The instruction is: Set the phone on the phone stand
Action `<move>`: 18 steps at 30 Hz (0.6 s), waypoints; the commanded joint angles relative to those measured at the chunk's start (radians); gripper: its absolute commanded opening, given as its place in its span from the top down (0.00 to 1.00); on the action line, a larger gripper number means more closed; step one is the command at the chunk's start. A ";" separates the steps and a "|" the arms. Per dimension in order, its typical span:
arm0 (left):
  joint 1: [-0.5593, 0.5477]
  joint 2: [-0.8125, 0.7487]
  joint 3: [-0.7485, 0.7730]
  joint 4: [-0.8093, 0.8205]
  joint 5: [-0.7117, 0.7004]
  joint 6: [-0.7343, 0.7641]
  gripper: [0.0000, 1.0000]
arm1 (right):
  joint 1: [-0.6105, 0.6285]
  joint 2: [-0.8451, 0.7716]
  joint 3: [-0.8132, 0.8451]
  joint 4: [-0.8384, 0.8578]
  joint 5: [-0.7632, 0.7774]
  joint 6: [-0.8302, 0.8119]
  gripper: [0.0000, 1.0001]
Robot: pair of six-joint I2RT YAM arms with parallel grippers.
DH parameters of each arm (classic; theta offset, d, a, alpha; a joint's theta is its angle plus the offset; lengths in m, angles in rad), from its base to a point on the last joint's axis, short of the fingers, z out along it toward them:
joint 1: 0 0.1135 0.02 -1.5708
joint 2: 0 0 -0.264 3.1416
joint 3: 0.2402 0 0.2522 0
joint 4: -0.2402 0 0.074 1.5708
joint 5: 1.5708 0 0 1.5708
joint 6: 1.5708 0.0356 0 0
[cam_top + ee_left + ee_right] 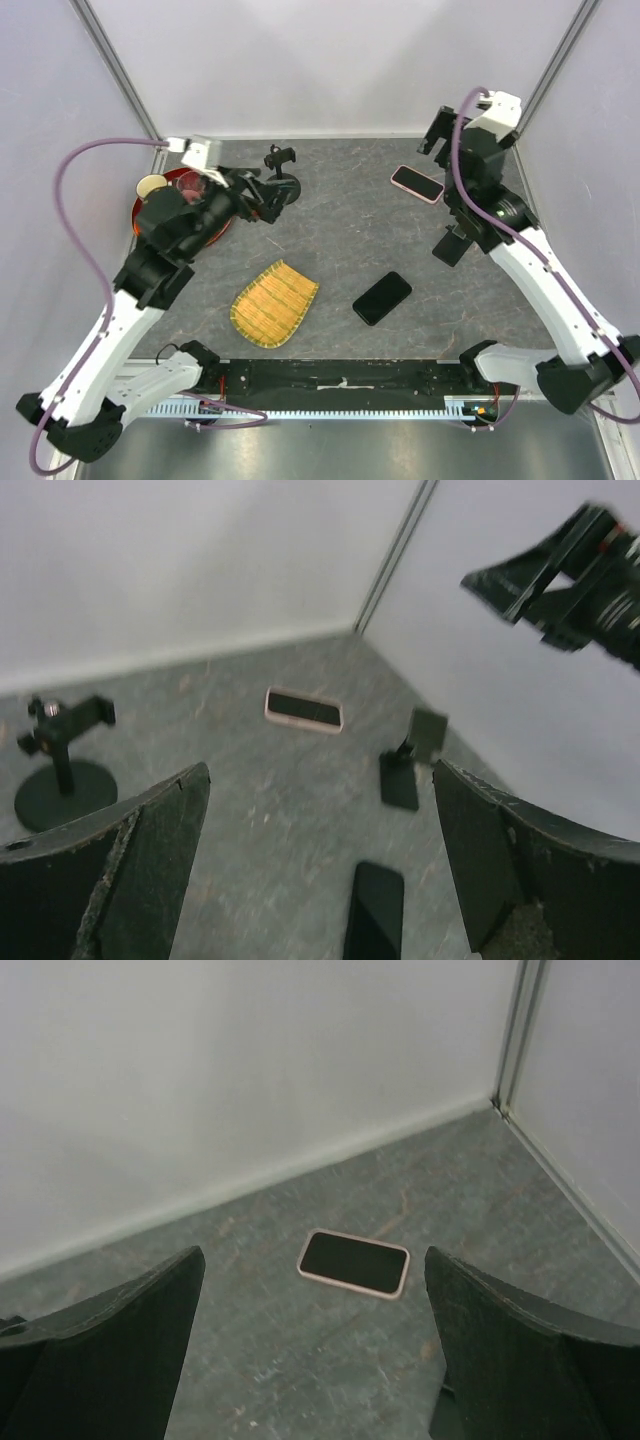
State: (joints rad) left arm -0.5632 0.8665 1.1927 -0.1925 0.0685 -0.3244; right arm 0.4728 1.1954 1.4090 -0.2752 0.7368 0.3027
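Lying flat near the far right corner of the grey table [340, 235], the slim black-screened phone with a pale pink rim [417, 183] sat well apart from the small black phone stand [281, 178], which stood upright on its round disc base near the left pincer [265, 200]. The right pincer [437, 130] hung near the phone. From the left wrist, that pincer gaped wide, holding nothing, with the stand ahead to its left. From the right wrist, the other gaped wide too, with the phone lying ahead.

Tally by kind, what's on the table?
Phones: 2, pink phone, black phone
Stands: 2, disc stand, folding stand
Woven tray: 1
Red plate: 1
Cups: 2, cream cup, red cup
Total: 8
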 commanded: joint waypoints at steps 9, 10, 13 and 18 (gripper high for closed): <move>-0.003 0.226 -0.056 -0.082 0.183 0.050 0.13 | -0.008 0.046 -0.082 -0.323 0.226 0.288 0.02; -0.003 0.227 -0.059 -0.079 0.217 0.047 0.13 | -0.014 0.033 -0.099 -0.325 0.236 0.292 0.02; -0.003 0.210 -0.061 -0.081 0.312 0.039 0.13 | -0.106 -0.019 -0.174 -0.305 0.105 0.300 0.02; -0.003 0.178 -0.013 -0.116 0.422 0.044 0.12 | -0.249 -0.036 -0.278 -0.280 -0.047 0.259 0.02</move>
State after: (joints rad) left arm -0.5632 1.0893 1.1027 -0.3080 0.3370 -0.3084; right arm 0.2897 1.1770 1.1870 -0.5697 0.7967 0.5648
